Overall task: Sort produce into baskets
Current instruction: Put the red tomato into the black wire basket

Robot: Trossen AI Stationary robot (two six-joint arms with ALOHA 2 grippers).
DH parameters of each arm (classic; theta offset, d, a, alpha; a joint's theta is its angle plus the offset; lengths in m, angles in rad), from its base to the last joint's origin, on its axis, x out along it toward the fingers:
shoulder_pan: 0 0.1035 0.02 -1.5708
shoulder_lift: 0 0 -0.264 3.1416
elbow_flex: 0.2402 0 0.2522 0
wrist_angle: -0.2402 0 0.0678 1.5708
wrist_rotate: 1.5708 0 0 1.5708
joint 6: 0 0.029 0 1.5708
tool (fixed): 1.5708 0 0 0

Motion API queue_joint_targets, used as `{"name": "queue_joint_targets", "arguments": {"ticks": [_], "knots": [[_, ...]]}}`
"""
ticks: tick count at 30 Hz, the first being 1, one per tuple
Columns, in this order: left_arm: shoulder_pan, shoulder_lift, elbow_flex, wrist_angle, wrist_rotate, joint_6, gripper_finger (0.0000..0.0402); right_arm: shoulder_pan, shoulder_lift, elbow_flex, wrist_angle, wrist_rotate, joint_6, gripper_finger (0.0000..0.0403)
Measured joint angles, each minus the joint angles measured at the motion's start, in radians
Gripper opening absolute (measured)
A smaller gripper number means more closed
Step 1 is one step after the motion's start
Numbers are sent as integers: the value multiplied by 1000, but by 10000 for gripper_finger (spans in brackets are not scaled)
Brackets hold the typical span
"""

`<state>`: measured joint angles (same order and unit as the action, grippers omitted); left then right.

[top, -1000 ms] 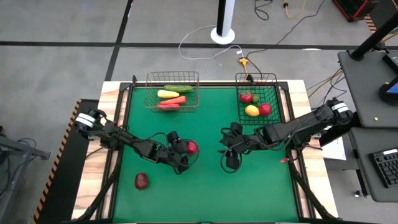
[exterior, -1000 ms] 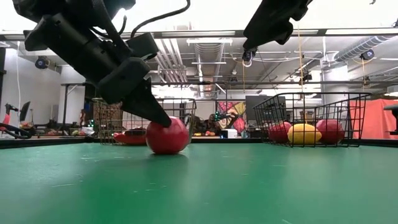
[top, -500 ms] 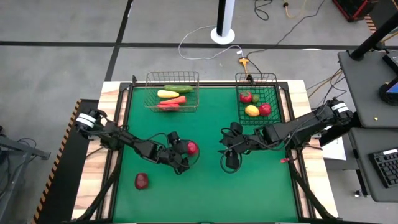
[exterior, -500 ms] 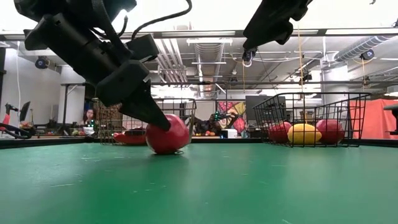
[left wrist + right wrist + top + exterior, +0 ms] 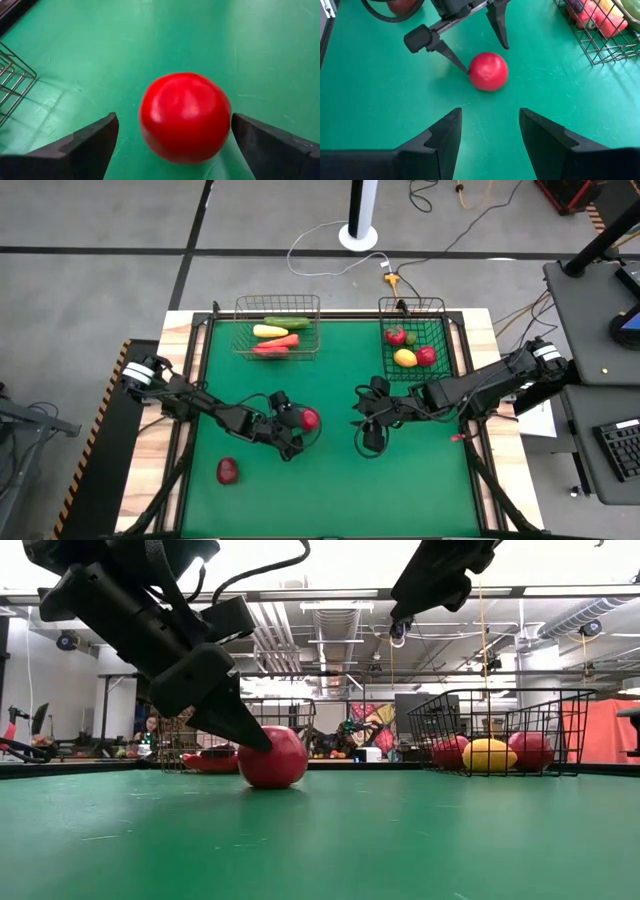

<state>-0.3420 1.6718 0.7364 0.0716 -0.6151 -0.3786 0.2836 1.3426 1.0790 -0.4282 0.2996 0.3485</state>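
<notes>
A red round fruit (image 5: 308,418) rests on the green table near its middle. My left gripper (image 5: 175,122) is open, low over the table, with its fingers on either side of the fruit. My right gripper (image 5: 490,120) is open and empty, a little toward the table's right of the fruit and raised above the table. A dark-red fruit (image 5: 228,471) lies near the front left. The tan basket (image 5: 245,340) holds a cucumber (image 5: 287,322), a yellow piece and red chilies. The black basket (image 5: 440,330) holds a lemon (image 5: 404,358), a lime and red fruits. My left gripper touches the red fruit's side (image 5: 471,73) with the tip of one finger (image 5: 452,56). The other finger (image 5: 499,25) stands apart from the fruit. The fingers slant down from the table's left. The fruit rests on the table.
Both baskets stand at the table's far edge, tan at the far left (image 5: 200,730), black at the far right (image 5: 500,730). The green mat lies open between the arms and the front edge (image 5: 330,500).
My left gripper has shifted slightly about the red round fruit, its fingertip settling lower against the fruit's side. The fruit stays on the table at almost the same spot.
</notes>
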Motion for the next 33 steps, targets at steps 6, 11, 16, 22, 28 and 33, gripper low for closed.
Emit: {"name": "queue_joint_targets", "arguments": {"ticks": [6,11,16,22,28,33], "knots": [[3,5,0,23,2,3,363,0,0,0,0,0,0,189],[31,63,0,121,87,38,363,0,0,-1,0,0,0,189],[33,111,4,138,80,52,363,0,0,-5,-1,0,6,189],[33,115,4,174,78,49,351,0,0,-16,0,0,8,189],[32,114,5,203,78,53,327,0,0,-42,12,0,29,189],[31,114,5,269,64,56,313,0,0,-82,54,0,20,189]]}}
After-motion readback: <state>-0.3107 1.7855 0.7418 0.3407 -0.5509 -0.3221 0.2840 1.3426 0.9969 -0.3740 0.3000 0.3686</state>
